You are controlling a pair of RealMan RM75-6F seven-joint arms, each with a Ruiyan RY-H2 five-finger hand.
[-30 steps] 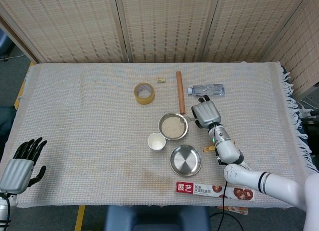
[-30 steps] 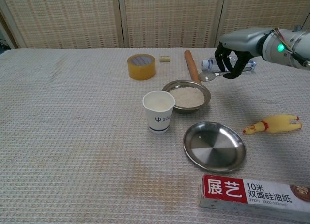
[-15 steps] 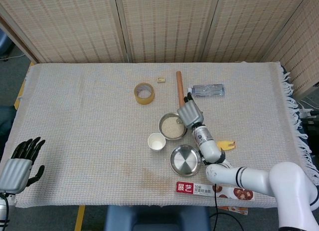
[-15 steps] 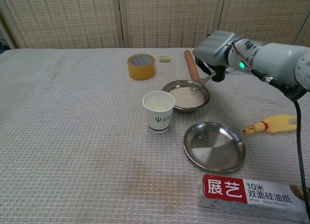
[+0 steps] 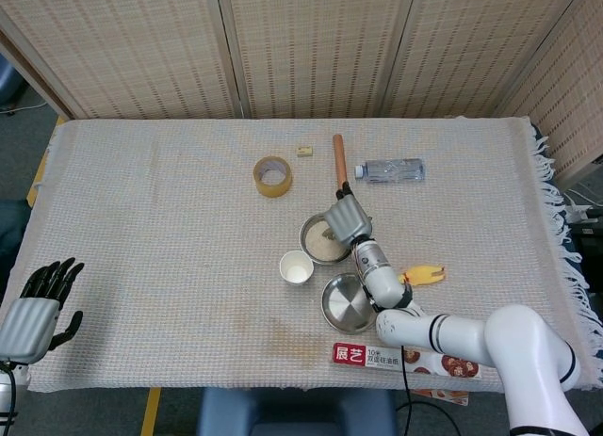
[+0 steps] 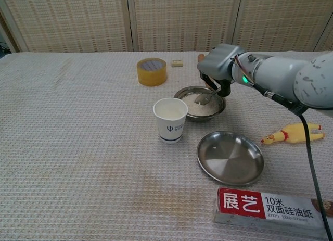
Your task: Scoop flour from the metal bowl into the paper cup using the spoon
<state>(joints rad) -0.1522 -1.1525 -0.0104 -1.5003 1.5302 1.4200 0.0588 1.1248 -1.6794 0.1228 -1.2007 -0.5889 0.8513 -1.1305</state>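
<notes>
On the table: 1 metal bowl (image 6: pixel 200 102) w/ flour, 1 spoon (image 6: pixel 204 98), 1 paper cup (image 6: pixel 170 119), 1 empty steel plate (image 6: pixel 230 157), 1 tape roll (image 6: pixel 151 71), 1 rolling pin (image 5: pixel 338 159), 1 water bottle (image 5: pixel 390 170), 1 rubber chicken (image 6: pixel 291 133), 1 baking-paper box (image 6: pixel 270 211), 1 small block (image 6: pixel 177 63). 2 robot hands: right hand (image 6: pixel 217 65), left hand (image 5: pixel 36 300).

- Near the centre of your head view sits the metal bowl (image 5: pixel 325 240), flour (image 6: pixel 200 104) inside it.
- The paper cup (image 5: pixel 297 267) stands just lower left of the bowl.
- Your right hand (image 6: pixel 218 65) hangs over the bowl's right rim, holding the spoon (image 6: pixel 204 98), whose tip dips into the flour.
- The empty metal plate (image 6: pixel 230 157) lies below the bowl, with the boxed roll (image 6: pixel 270 210) nearer the bottom edge.
- The toy chicken (image 6: pixel 291 133) lies right of the plate.
- The tape roll (image 5: pixel 272 176), rolling pin (image 5: pixel 338 160) and water bottle (image 5: pixel 390 170) sit above the bowl.
- Your left hand (image 5: pixel 36 307) is at the lower left of the frame.
</notes>
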